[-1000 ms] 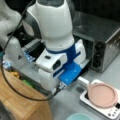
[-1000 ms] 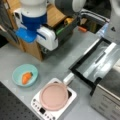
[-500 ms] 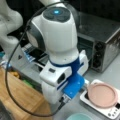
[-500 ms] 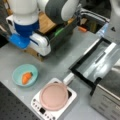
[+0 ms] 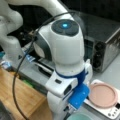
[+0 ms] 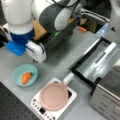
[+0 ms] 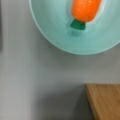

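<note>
A teal bowl [image 6: 16,72] holds an orange carrot [image 6: 26,77] with a green top, low at a front view's left. My gripper [image 6: 37,58] hangs from the white and blue wrist just above and to the right of that bowl; its fingers are hidden by the hand. In the wrist view the bowl [image 7: 57,37] fills the top, with the carrot [image 7: 85,8] at the upper edge and no fingers showing. Only the bowl's rim [image 5: 80,117] peeks out below the arm in a front view.
A pink pan [image 6: 53,96] sits on a white cooker [image 6: 37,103], also seen as the pan [image 5: 102,95]. A toaster oven [image 6: 105,100] stands with its door [image 6: 97,62] open. A wooden cabinet stands beside the bowl.
The arm has swung towards the teal bowl and lowered, so it now fills much more of both front views. The bowl, carrot and pan have stayed put.
</note>
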